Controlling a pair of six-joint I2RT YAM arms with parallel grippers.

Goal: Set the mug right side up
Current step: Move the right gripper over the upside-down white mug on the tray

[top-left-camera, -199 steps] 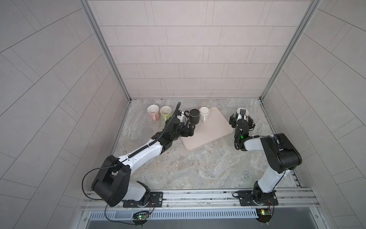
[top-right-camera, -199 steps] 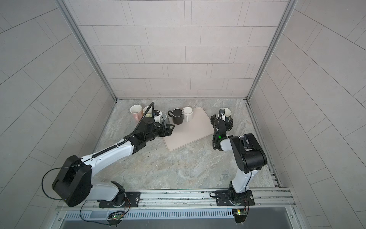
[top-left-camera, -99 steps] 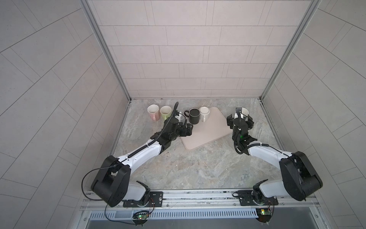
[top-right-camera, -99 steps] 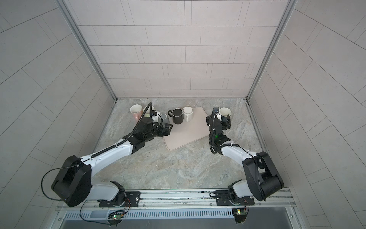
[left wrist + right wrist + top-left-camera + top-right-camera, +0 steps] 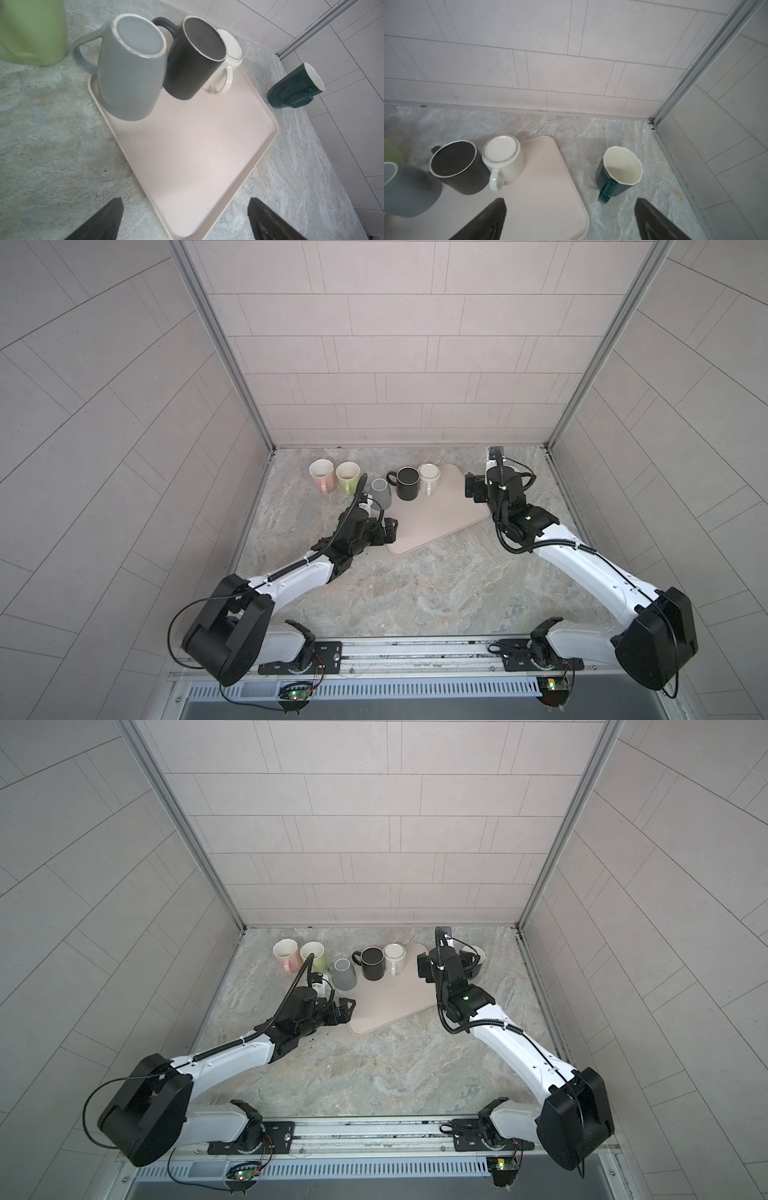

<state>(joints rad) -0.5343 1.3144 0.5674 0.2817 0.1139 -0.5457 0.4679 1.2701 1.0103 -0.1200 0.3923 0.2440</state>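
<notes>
Three mugs stand upside down along the back of the pale pink tray (image 5: 436, 514): a grey mug (image 5: 381, 499) (image 5: 128, 79) on its left corner, a black mug (image 5: 407, 484) (image 5: 458, 166) and a white mug (image 5: 429, 480) (image 5: 504, 160). My left gripper (image 5: 388, 531) (image 5: 185, 218) is open and empty, hovering over the tray's front corner, short of the grey mug. My right gripper (image 5: 446, 965) (image 5: 570, 218) is open and empty above the tray's right edge. A dark green mug (image 5: 620, 166) (image 5: 478, 965) stands upright on the counter just beyond it.
A pink mug (image 5: 322, 475) and a light green mug (image 5: 348, 477) stand upright on the marble counter (image 5: 415, 593) left of the tray. Tiled walls close the back and both sides. The dark green mug sits near the right wall's metal rail (image 5: 675, 116).
My left gripper has drawn back from the grey mug toward the front and opened a little wider. The right arm's elbow has swung out to the right, and its gripper has shifted slightly left of the dark green mug.
</notes>
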